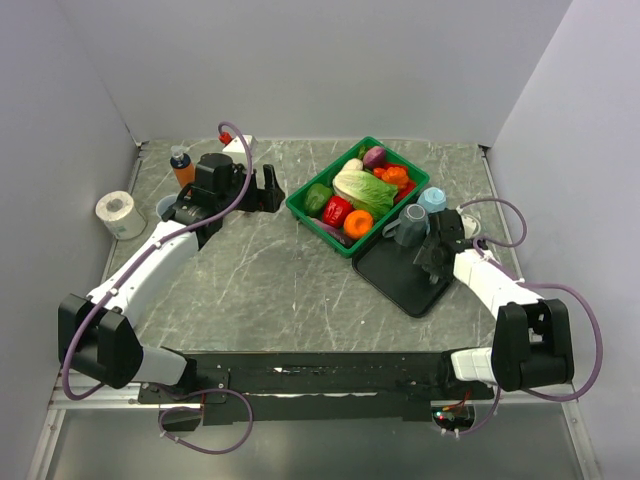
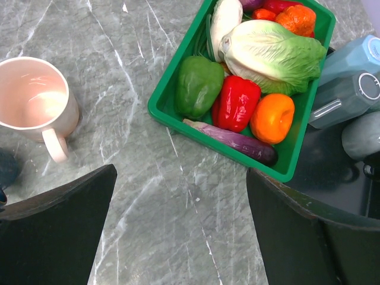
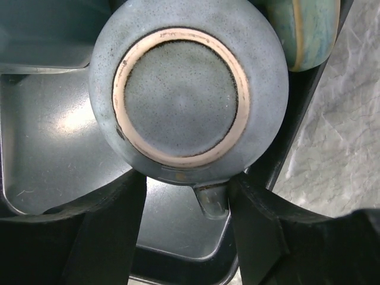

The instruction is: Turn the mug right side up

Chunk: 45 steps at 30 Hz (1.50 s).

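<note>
Since mug (image 3: 189, 89) sits base-up on tray (image 3: 41, 142), glazed ceramic by look, treat as stiff, weighty, slick, chippable. Your right gripper (image 3: 185, 199) straddles handle (image 3: 212, 202); clamped or not, cannot tell. Advise grip across wall, not handle. Left gripper (image 2: 181, 175) spread wide, empty

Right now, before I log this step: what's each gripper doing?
Left gripper: open, empty.
Right gripper: jaws flank the upside-down mug on the black tray; grip cannot be told.
</note>
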Each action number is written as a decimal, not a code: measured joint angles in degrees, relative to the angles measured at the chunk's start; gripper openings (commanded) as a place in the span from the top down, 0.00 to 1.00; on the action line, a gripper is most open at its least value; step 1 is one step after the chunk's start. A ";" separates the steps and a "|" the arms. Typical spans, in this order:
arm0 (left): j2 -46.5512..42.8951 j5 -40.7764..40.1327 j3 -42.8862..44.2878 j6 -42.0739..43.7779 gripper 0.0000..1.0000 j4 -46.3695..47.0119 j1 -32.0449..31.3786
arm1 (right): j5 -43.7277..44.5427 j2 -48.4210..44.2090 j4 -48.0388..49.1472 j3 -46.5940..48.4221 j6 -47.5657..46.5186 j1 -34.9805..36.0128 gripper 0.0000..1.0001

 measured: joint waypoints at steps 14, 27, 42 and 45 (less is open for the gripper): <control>0.11 0.15 0.00 0.00 0.04 -0.02 0.00 | -1.53 1.90 -3.37 2.99 -1.84 0.00 0.80; 0.13 0.50 0.00 -0.07 0.04 0.00 0.00 | -3.19 1.99 -2.95 3.23 -2.12 0.00 1.00; 1.77 14.19 -0.68 -4.31 0.04 3.43 -0.07 | -22.16 -19.21 -10.67 8.57 0.20 0.00 1.00; 1.99 20.70 -1.49 -8.07 0.04 6.93 -0.31 | -28.28 -22.88 -9.27 9.97 2.05 0.00 1.00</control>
